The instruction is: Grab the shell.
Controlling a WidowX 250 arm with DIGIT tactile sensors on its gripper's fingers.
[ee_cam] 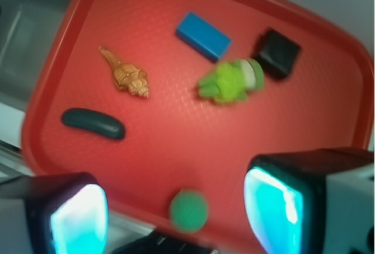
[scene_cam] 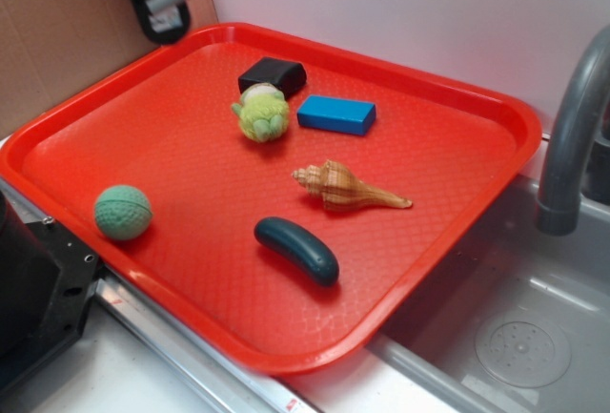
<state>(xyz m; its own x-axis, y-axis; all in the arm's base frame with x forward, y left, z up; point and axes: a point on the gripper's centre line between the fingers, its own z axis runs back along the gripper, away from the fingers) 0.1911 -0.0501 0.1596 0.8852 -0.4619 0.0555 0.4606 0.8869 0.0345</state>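
A tan-and-cream spiral seashell [scene_cam: 341, 187] with ridged whorls lies on its side near the middle of a red plastic tray [scene_cam: 114, 127], its thin tail pointing toward the tray's right edge, the one beside a grey sink basin [scene_cam: 519, 337]. Nothing touches the shell. Just in front of it, toward the tray's near edge, rests a dark green pickle-shaped oblong [scene_cam: 296, 250], apart from the shell. Behind the shell, toward the far edge, a blue rectangular block [scene_cam: 335, 114] lies flat, with a fuzzy yellow-green plush toy [scene_cam: 261, 113] just to its left and a black square block [scene_cam: 273, 75] touching or almost touching the toy from behind. A green dimpled ball [scene_cam: 122, 213] sits alone close to the tray's left edge. A grey curved faucet [scene_cam: 572, 136] rises beyond the right edge, above the sink.

The robot's gripper [ee_cam: 176, 210] hangs high above the tray's far left corner in the exterior view, well clear of every object. In the wrist view its two black fingers [ee_cam: 304, 198], their inner faces glowing cyan, stand spread wide with empty space between them, the ball visible far below in the gap. In that same view the shell [ee_cam: 127, 75] lies toward the tray's sink-side edge, well apart from the fingers.
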